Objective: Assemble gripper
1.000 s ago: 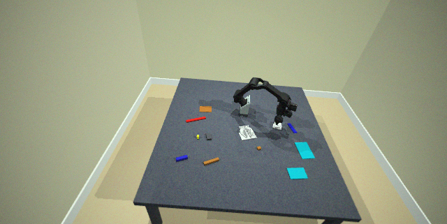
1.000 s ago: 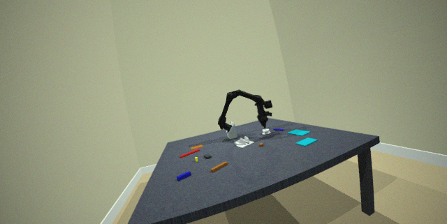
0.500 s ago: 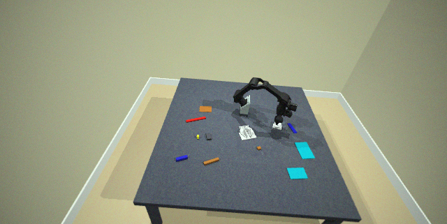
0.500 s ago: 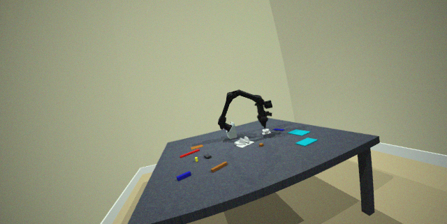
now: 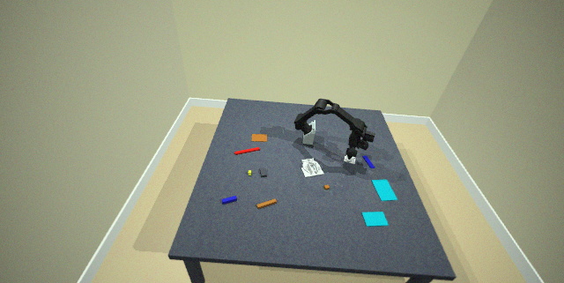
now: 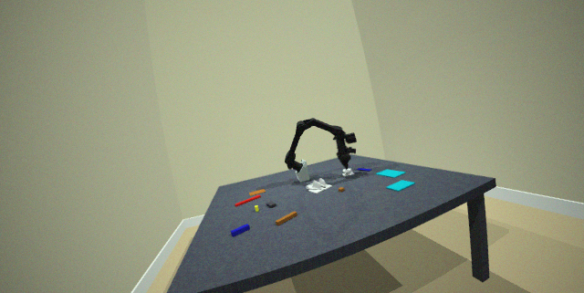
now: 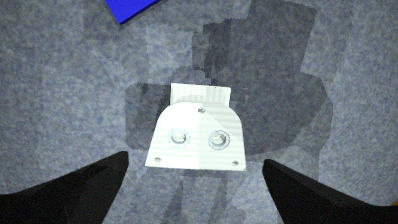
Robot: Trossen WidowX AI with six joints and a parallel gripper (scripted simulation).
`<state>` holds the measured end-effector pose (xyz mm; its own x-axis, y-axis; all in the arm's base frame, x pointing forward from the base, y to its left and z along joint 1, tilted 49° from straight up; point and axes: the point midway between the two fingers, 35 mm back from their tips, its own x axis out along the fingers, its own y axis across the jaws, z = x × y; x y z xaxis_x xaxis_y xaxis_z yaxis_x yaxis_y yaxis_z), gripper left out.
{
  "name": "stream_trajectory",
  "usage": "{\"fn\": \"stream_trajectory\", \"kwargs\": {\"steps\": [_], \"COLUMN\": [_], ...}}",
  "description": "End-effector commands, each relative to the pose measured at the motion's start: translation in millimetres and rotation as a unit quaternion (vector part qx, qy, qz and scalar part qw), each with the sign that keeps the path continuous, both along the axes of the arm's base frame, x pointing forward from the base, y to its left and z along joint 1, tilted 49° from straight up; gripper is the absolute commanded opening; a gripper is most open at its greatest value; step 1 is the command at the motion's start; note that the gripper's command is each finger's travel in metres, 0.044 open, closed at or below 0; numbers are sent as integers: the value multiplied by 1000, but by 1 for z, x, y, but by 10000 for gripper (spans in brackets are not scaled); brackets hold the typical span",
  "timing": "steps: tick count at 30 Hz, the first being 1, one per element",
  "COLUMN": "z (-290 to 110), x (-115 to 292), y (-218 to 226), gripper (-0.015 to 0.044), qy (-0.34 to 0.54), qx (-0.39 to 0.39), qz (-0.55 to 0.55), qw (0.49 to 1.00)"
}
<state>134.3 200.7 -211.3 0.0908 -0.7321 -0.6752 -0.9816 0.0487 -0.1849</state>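
White two-holed piece (image 5: pixel 349 160) (image 6: pixel 347 171) (image 7: pixel 198 150) lies on the table (image 5: pixel 308 234) (image 6: pixel 255 256) (image 7: pixel 60 115) below the gripper (image 5: pixel 351 155) (image 6: pixel 347 167) (image 7: pixel 197 162). Wrist view: long axis crosswise, rounded end up, straight edge towards the fingertips. Jaws wide open, nothing held.

Two cyan plates (image 5: pixel 384 189) (image 6: pixel 391 173), two blue bars (image 5: pixel 229 200) (image 6: pixel 240 230), one red bar (image 5: pixel 247 151) (image 6: pixel 247 201), one yellow block (image 5: pixel 249 173) (image 6: pixel 256 208).

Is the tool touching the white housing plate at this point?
Apart. The wrist view shows bare tabletop between each open finger of the tool and the side edges of the white housing plate.
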Motion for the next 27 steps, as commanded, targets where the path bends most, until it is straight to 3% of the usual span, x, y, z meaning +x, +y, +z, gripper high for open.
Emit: {"fn": "stream_trajectory", "kwargs": {"steps": [1,27], "z": [-6,-26], "x": [1,5], "y": [-8,-30], "gripper": [440,440], "qy": [1,0], "qx": [-5,-5], "qz": [2,4], "qw": [1000,1000]}}
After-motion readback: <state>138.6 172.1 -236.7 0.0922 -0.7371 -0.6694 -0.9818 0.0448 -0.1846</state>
